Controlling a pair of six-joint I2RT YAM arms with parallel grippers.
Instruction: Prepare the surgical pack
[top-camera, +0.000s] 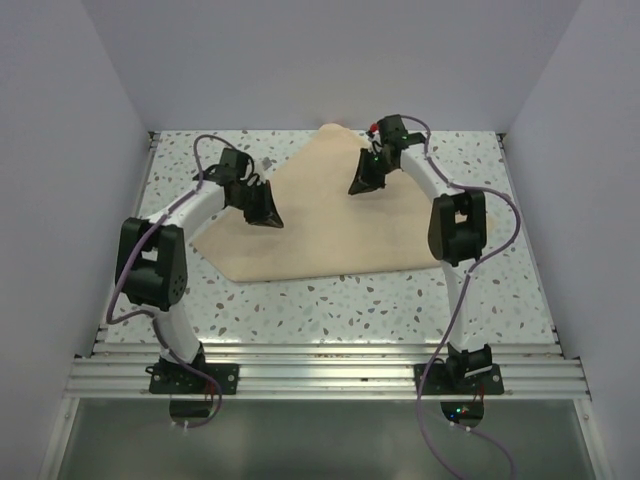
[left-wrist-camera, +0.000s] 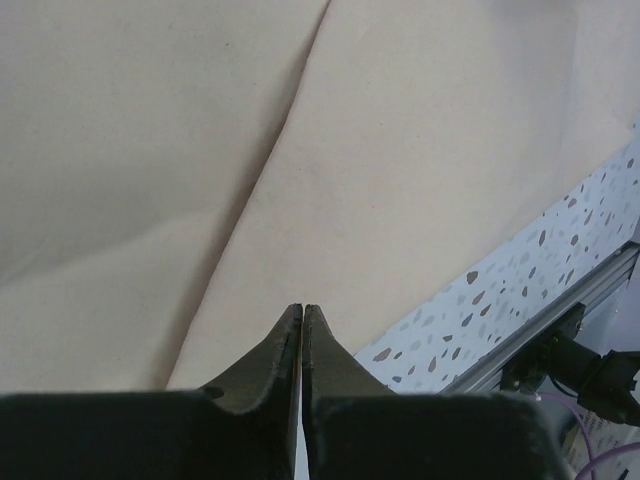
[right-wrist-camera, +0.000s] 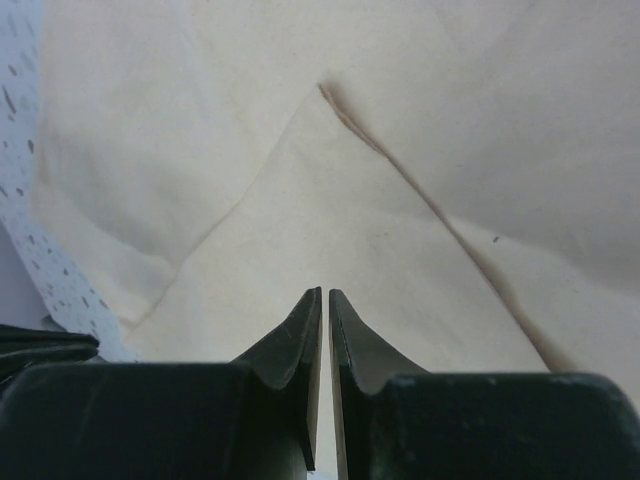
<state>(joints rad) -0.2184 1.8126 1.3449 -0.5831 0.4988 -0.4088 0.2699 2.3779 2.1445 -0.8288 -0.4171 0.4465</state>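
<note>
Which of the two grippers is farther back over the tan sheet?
The right gripper, over the far half of the wrap sheet; the left gripper hangs nearer, at the sheet's left edge.

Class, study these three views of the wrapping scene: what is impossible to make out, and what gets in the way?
- Anything under the folded wrap sheet: covered by the sheet itself, in every view.
- Sheet's full outline: cut off by the frame edges in both wrist views.
- Whether the left fingers or right fingers touch the sheet: top view too small, wrist views look along them.
</note>
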